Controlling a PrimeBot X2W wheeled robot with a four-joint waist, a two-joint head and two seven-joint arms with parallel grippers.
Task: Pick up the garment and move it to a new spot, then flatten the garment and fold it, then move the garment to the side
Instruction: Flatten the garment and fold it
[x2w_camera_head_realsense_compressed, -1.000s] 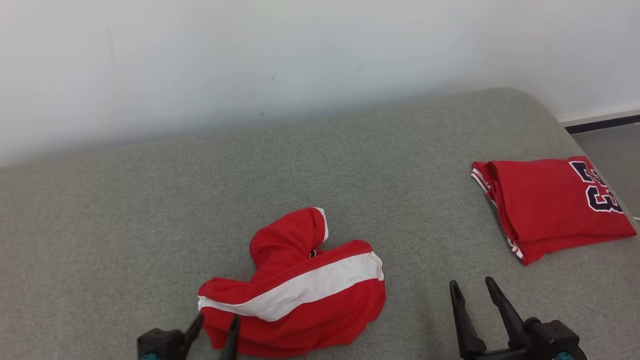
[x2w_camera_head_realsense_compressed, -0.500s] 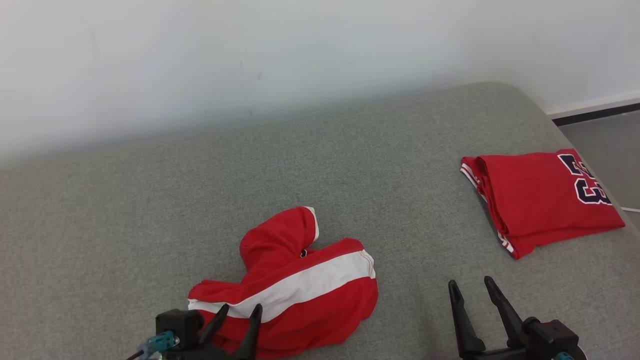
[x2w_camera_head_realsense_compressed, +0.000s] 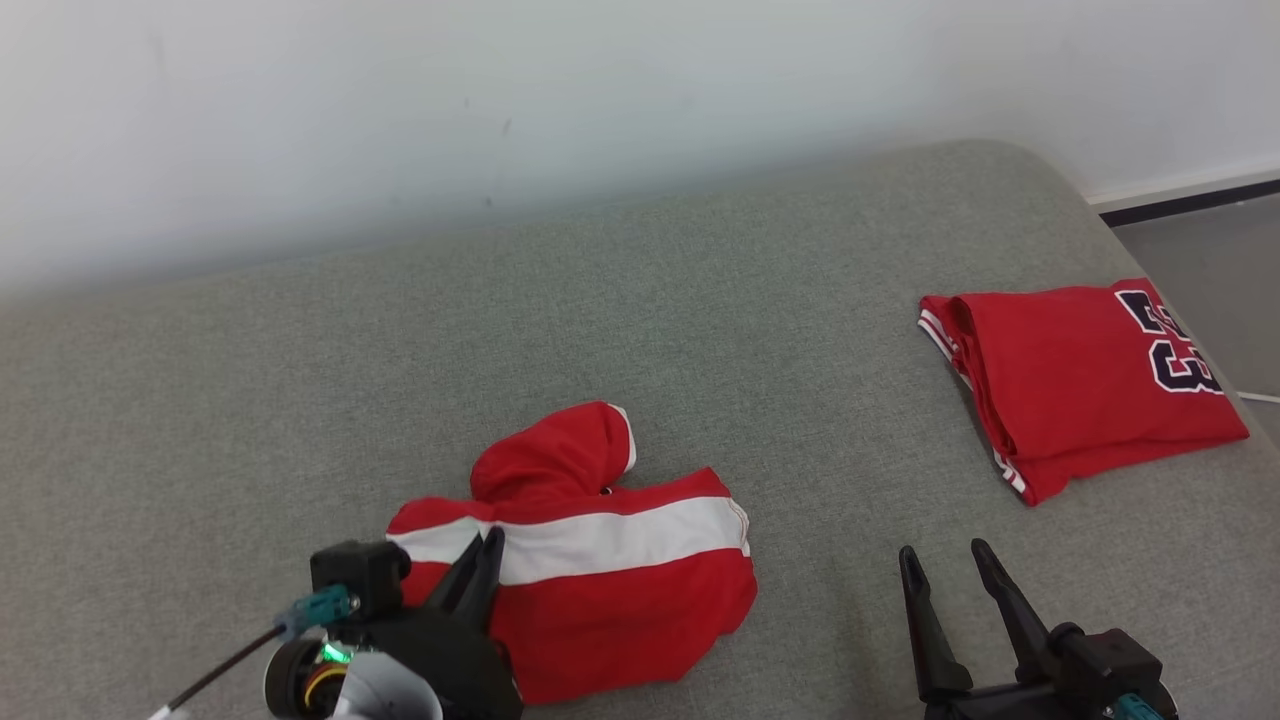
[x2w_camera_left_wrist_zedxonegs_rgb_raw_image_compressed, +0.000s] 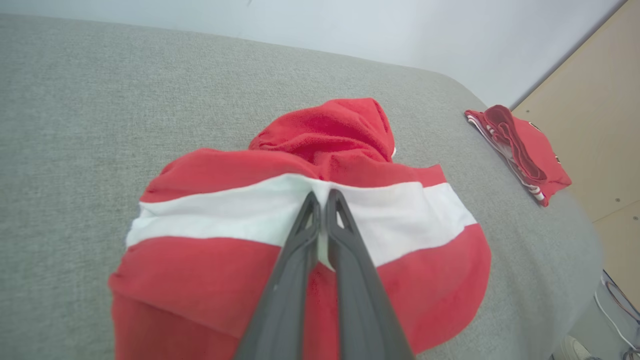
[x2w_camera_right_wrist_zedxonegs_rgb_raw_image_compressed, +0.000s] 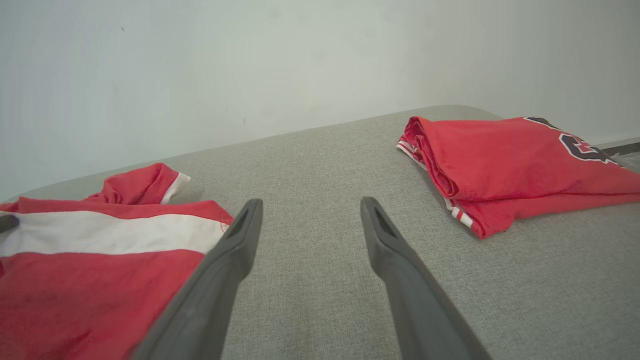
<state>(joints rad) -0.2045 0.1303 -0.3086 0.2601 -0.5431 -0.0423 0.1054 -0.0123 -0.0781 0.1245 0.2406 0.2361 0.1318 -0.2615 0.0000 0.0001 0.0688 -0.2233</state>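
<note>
Left gripper (x2w_camera_left_wrist_zedxonegs_rgb_raw_image_compressed: 323, 196) pinched on garment (x2w_camera_left_wrist_zedxonegs_rgb_raw_image_compressed: 200, 280)
Looks like it's nipping the white stripe (x2w_camera_left_wrist_zedxonegs_rgb_raw_image_compressed: 225, 215), rumpled red fleece; right gripper (x2w_camera_head_realsense_compressed: 944, 560), right of it, spread wide.

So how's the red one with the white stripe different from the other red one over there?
The striped garment lies crumpled; the numbered jersey lies neatly folded at the right. The striped garment has a broad white band; the jersey has dark numerals. The left hand pinches the striped garment; no hand touches the jersey. Both are red, on the grey cushion.
</note>
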